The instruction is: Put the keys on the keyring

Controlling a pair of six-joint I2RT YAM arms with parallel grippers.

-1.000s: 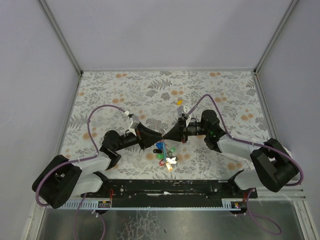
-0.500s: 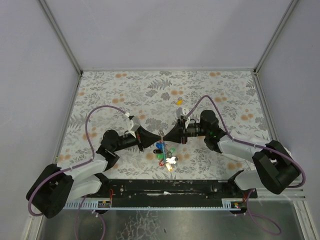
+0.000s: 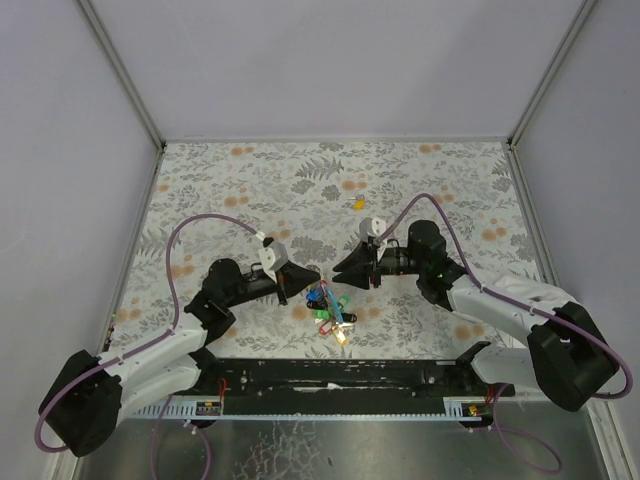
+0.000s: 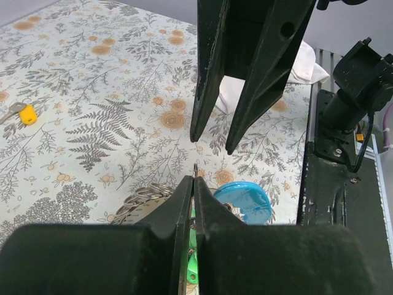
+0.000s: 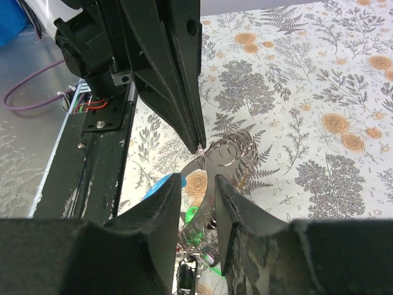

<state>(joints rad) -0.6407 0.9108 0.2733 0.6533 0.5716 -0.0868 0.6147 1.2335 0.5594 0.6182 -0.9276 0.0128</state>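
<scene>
The bunch of keys [image 3: 328,306] with blue, green and red heads lies between my two grippers. My left gripper [image 3: 303,285] is shut on a thin metal piece of the keyring [image 4: 195,167]. The blue key head [image 4: 243,199] lies just right of its fingers. My right gripper [image 3: 341,270] is open and has nothing between its fingers. Small linked rings [image 5: 231,150] fan out beyond it. The loose yellow-headed key [image 3: 357,203] lies apart on the far side, and shows in the left wrist view [image 4: 26,114].
The patterned cloth [image 3: 250,180] covers the table. A black rail [image 3: 340,375] runs along the near edge. Purple cables [image 3: 200,225] arch over both arms. Grey walls close the back and sides.
The grippers met tip to tip above the keys. The right gripper has since drawn back a little and opened. The left gripper has stayed at about the same height.
</scene>
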